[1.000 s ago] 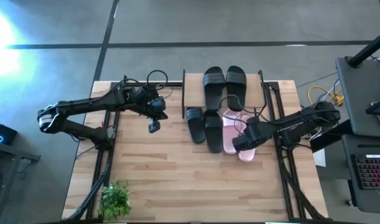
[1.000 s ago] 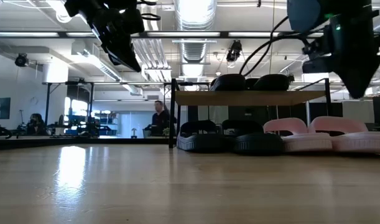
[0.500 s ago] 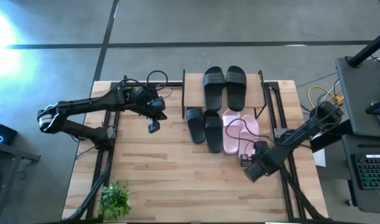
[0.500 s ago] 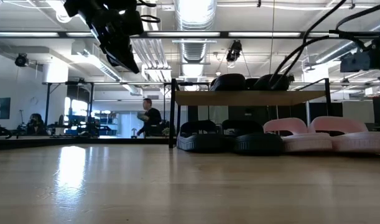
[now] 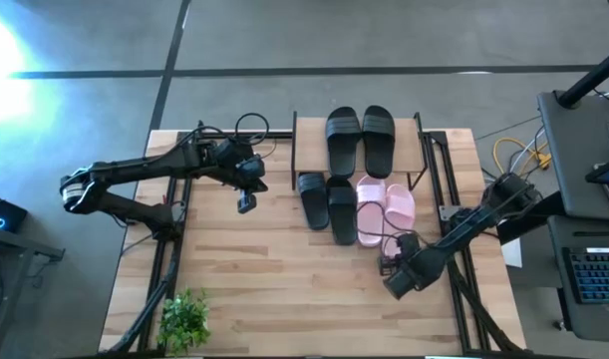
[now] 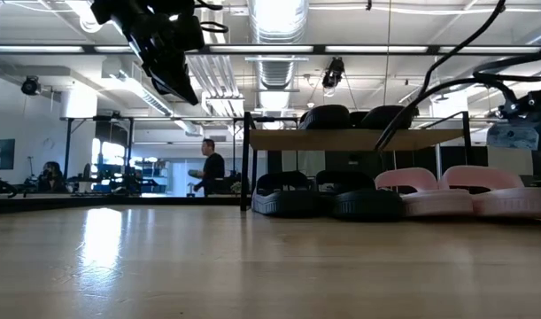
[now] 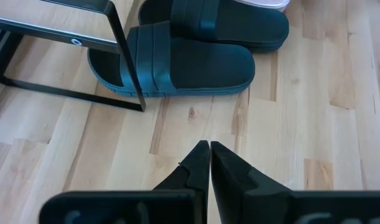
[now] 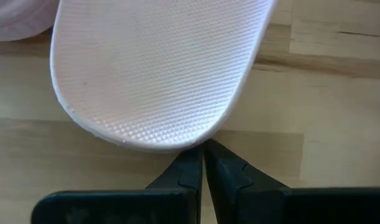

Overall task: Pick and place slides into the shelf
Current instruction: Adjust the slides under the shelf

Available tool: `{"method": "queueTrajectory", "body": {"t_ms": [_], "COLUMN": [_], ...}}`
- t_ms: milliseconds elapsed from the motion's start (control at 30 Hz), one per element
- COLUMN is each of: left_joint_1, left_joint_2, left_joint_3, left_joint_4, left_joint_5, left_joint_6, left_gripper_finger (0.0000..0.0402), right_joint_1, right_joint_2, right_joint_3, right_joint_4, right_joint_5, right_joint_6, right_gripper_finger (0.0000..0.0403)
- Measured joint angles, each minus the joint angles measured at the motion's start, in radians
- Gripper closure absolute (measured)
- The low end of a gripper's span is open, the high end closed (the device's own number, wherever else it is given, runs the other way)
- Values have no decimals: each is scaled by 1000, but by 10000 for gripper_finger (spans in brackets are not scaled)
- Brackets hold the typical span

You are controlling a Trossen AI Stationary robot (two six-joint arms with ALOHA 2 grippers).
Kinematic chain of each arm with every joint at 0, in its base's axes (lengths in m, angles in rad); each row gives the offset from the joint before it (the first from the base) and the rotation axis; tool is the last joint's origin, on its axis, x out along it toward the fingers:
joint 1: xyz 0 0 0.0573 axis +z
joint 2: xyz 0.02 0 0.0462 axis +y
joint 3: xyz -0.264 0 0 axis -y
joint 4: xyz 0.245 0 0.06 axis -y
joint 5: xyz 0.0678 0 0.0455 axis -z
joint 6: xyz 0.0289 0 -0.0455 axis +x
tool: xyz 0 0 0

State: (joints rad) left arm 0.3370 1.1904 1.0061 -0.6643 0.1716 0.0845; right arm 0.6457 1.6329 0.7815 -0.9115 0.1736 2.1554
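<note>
Black slides: you have two of them (image 5: pixel 361 138) lying side by side on top of the shelf (image 5: pixel 306 149), and two more (image 5: pixel 329 202) on the surface (image 5: pixel 264 289) just in front of it, their toes reaching under the plank. Just right of those lie your two pale pink slides (image 5: pixel 385 208), side by side. Your right pincer (image 8: pixel 202 157) sits closed and empty at the heel end of a pink slide, its tips just beside the sole's edge. Your left pincer (image 7: pixel 209 155) hangs above the surface to the left of the shelf, its fingers pressed together with nothing between them, pointed toward the nearest black slide (image 7: pixel 177 60).
</note>
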Motion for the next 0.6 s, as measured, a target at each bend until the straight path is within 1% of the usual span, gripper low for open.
{"method": "queueTrajectory", "body": {"t_ms": [133,233,367,500,600], "left_joint_1": [0,0,0,0,0], "left_joint_2": [0,0,1,1,1], "left_joint_3": [0,0,0,0,0], "left_joint_4": [0,1,2,2,0], "left_joint_5": [-2,-4,-5,-5,-5], "left_joint_6": [0,0,0,-1,-5], "left_gripper_finger": [402,402,402,402,402], "right_joint_1": [-12,-30,-47,-61,-57], "right_joint_2": [4,10,6,-11,-31], "right_joint_3": [0,-17,-25,-25,-22], "right_joint_4": [-35,-160,-233,-208,-153], "right_joint_5": [28,63,63,65,62], "right_joint_6": [6,7,21,-12,-22], "right_gripper_finger": [390,390,390,390,390]}}
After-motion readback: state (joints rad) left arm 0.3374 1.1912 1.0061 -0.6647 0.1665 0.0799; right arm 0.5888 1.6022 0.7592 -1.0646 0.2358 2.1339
